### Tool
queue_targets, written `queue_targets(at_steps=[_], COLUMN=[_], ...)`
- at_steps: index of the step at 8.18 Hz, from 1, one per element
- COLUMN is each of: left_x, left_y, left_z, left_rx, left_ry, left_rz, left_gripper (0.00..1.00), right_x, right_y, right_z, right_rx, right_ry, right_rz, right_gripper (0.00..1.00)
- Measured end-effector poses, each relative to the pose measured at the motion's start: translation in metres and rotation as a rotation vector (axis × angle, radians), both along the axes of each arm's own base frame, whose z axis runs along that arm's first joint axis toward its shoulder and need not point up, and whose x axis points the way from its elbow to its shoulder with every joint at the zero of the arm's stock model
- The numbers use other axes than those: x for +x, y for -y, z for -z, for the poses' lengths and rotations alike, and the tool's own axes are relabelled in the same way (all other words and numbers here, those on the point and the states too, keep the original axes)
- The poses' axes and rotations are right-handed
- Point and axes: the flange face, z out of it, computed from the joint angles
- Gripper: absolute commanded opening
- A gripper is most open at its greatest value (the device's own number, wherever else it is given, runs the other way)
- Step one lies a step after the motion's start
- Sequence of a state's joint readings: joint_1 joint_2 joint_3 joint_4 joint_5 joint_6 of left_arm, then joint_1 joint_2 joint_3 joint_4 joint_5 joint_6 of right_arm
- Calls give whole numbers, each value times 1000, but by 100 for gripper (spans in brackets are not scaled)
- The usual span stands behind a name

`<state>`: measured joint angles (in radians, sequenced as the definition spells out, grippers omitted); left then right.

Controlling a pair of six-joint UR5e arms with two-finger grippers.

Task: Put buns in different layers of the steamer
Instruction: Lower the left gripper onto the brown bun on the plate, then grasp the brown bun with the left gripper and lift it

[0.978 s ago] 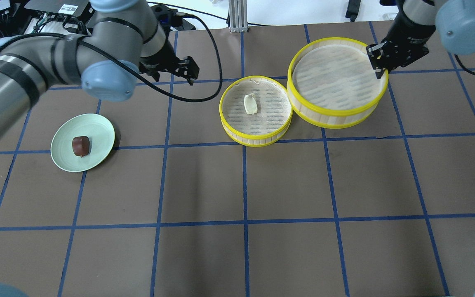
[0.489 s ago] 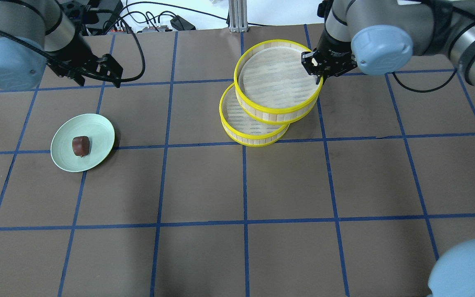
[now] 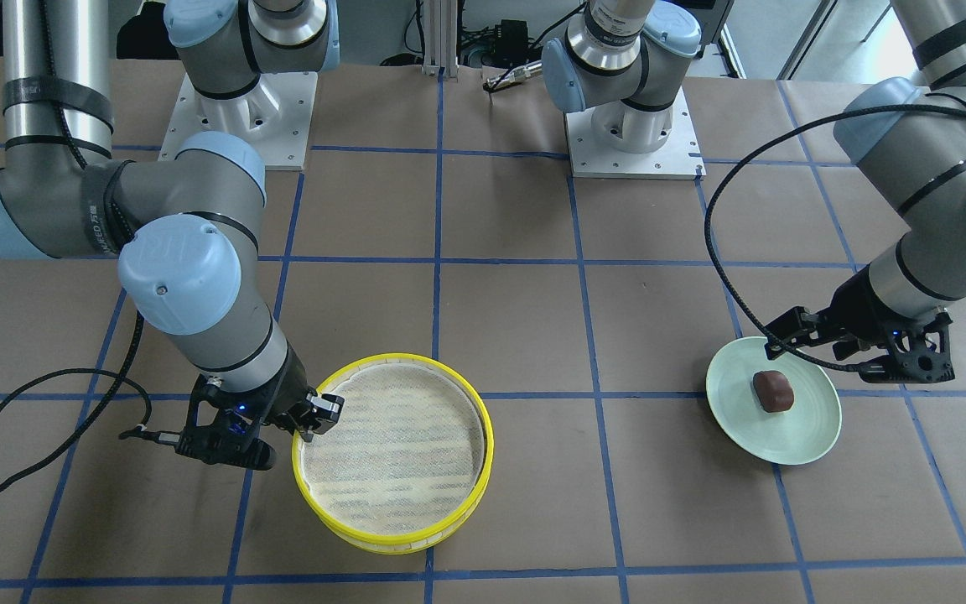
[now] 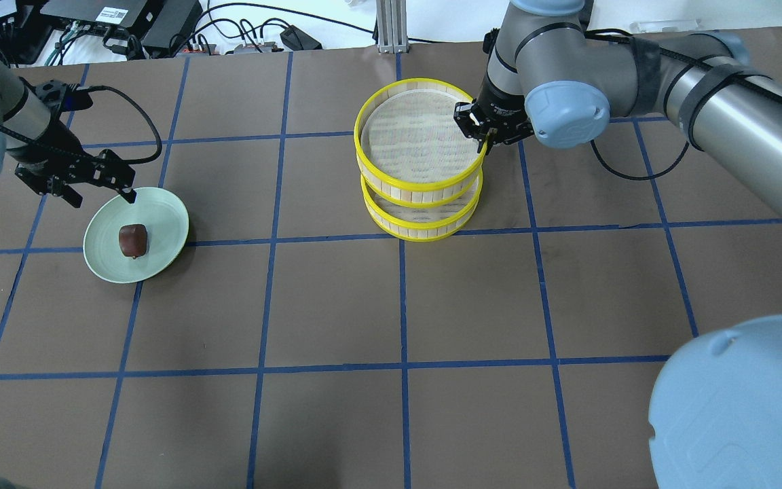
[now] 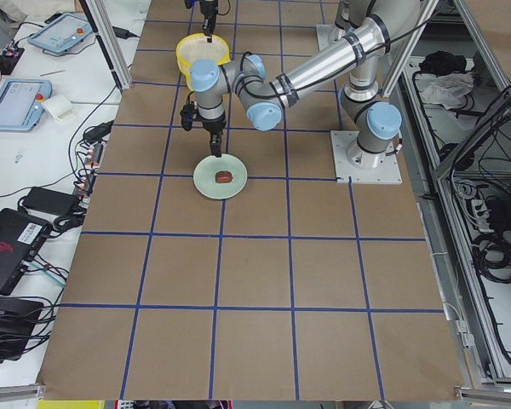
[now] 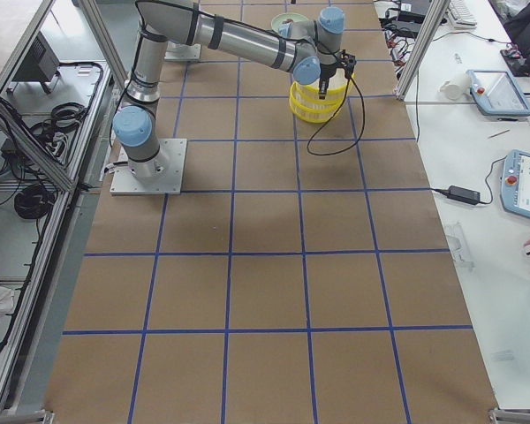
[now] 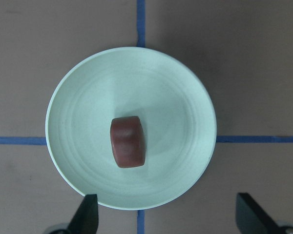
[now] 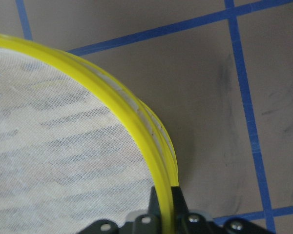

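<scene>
The dark reddish-brown bun (image 4: 133, 240) lies on the pale green plate (image 4: 168, 212); it also shows in the left wrist view (image 7: 128, 141) and the front view (image 3: 774, 391). My left gripper (image 4: 96, 195) is open and empty, above the plate's back edge; its fingertips (image 7: 88, 217) frame the plate (image 7: 185, 97). My right gripper (image 4: 482, 139) is shut on the rim of the upper steamer layer (image 4: 418, 132), which sits over the lower layer (image 4: 421, 227). I cannot tell whether they touch. The rim shows between my right fingers (image 8: 158, 195). The cream-white bun is hidden.
Brown paper with blue tape lines covers the table (image 4: 398, 305). Cables and boxes lie past the back edge (image 4: 126, 27). An aluminium post (image 4: 387, 27) stands at the back centre. My right arm's elbow (image 4: 737, 401) fills the front right corner.
My right gripper has carried the wide tray left until it covers the smaller tray and the cream-white bun. My left gripper has moved left and toward the front, ending over the plate.
</scene>
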<state>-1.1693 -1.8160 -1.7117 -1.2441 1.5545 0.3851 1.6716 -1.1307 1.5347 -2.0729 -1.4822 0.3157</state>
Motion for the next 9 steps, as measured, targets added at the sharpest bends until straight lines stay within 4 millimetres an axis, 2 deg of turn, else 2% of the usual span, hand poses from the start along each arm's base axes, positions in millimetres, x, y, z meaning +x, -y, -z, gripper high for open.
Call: queue_targets(at_steps=[2,5,8,9], left_x=[27,35,41,42], left_y=[-4,0,6,9], left_z=[48,101,125,129], left_rx=[89,175,192,182], left_ry=[-37,-60,-49,-45], left_rz=[-65,-153,-161,-161], left_gripper=[100,100,98,86], right_x=[2,1,0,0], right_y=[0,-2,-2,-3], right_z=[10,24,26,27], right_rx=[16,39,42,44], right_ry=[3,-13,-28,-28], right_rz=[3,-8,-8,-5], right_gripper=[0,0,0,0])
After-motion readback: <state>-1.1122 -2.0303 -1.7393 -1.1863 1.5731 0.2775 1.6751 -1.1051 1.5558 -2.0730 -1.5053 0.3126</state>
